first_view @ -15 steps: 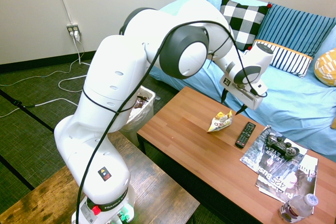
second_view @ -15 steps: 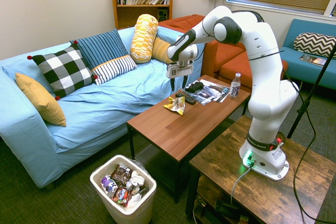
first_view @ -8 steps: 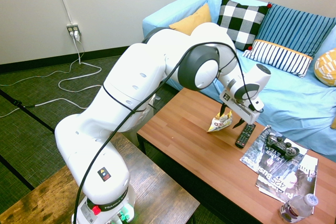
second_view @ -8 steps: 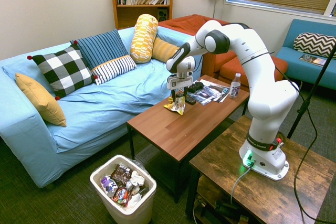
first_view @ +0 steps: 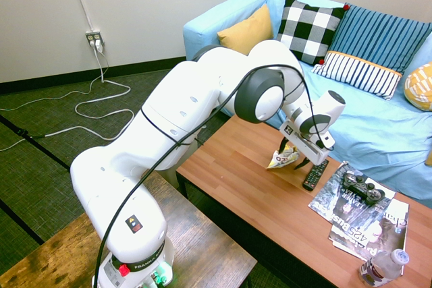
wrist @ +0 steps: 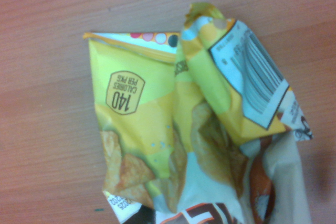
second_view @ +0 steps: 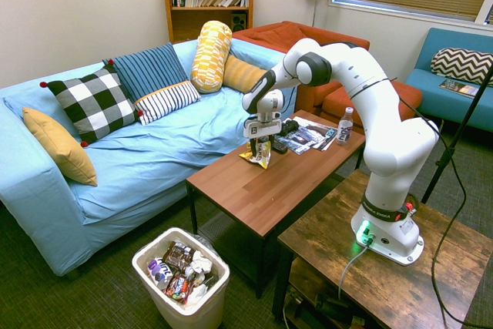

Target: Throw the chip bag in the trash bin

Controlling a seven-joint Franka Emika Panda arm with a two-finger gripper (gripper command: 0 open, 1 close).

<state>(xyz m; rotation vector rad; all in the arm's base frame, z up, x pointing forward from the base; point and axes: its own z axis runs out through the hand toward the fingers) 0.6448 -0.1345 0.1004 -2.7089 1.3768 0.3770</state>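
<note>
A: Room to pass?
B: Coffee table (second_view: 260,182), end toward the trash bin (second_view: 182,275): bare wood, open lane. Front edge by the wooden side table bare too.
A: Blockers?
B: Remote (first_view: 315,174) just beside the gripper (first_view: 294,156). Then magazines (first_view: 344,200), controller (first_view: 363,187) on top, bottle (first_view: 383,268) upright at far end.
A: Sides?
B: Blue sofa (second_view: 154,159) along the back edge. Air above the bin's mouth free.

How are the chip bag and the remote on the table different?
The crumpled yellow-and-white foil chip bag is shiny and bright, but the long black plastic remote is dark. The bag is wrinkled and folded, while the remote is straight and stiff-looking. The bag has potato-chip pictures, while the remote has rows of buttons. Both are on the brown wooden table.
</note>
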